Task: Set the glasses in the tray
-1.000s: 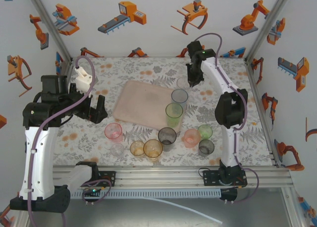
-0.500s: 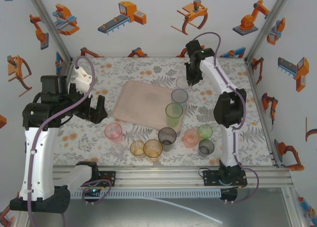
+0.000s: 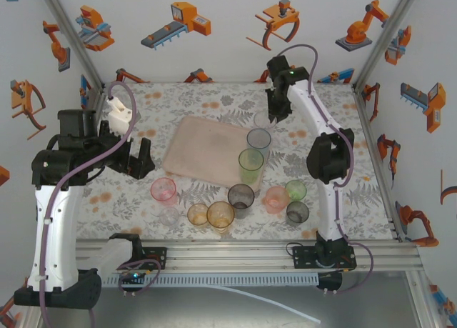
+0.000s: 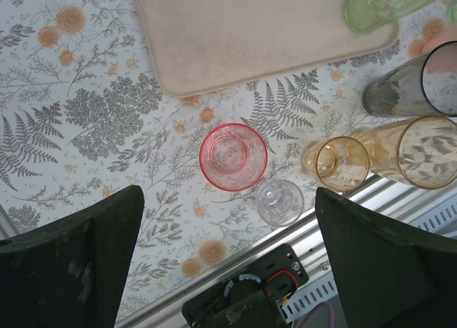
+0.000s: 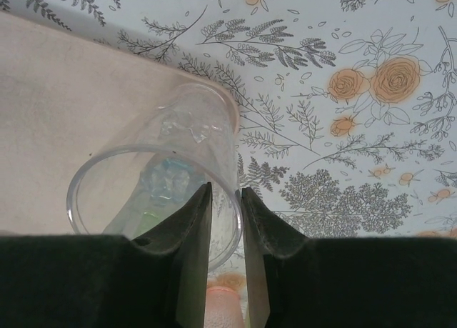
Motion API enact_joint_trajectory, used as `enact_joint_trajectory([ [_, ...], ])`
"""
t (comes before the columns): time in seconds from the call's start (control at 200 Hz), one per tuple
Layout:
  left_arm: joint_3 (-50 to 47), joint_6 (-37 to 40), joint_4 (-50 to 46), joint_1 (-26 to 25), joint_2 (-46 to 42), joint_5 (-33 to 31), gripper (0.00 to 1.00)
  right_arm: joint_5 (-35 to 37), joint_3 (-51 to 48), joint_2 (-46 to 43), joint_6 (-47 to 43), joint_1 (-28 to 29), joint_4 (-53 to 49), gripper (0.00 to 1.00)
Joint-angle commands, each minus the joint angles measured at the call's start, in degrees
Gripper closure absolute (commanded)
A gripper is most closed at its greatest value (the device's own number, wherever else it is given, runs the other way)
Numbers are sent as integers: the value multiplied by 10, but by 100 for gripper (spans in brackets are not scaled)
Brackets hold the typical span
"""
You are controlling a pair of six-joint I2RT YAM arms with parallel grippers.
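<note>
At right pincer [image 5: 226,194], clear glass [image 5: 163,153], being let go

The flat pale pink rectangular tray [image 3: 203,149] lay on the bench. A clear see-through tumbler [image 3: 263,120] stood at its far right corner. A tall blue tumbler [image 3: 258,141] and a tall green tumbler [image 3: 250,165] stood along its right edge. Seven more tinted tumblers [image 3: 240,196] stood upright beyond its near edge.

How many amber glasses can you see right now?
2. A short amber glass and a taller amber glass stand side by side near the table's front edge, right of the small clear glass. None seems hidden.
</note>
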Motion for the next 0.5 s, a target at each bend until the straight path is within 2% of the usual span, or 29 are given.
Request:
enact_joint_trajectory([
  [0.0,2,2,-4,-2,-7,9,3,5,30,5,-8,5,-20,73],
  [0.491,4,12,-8,-2,-14,2,3,19,67,-27,-19,5,-48,70],
])
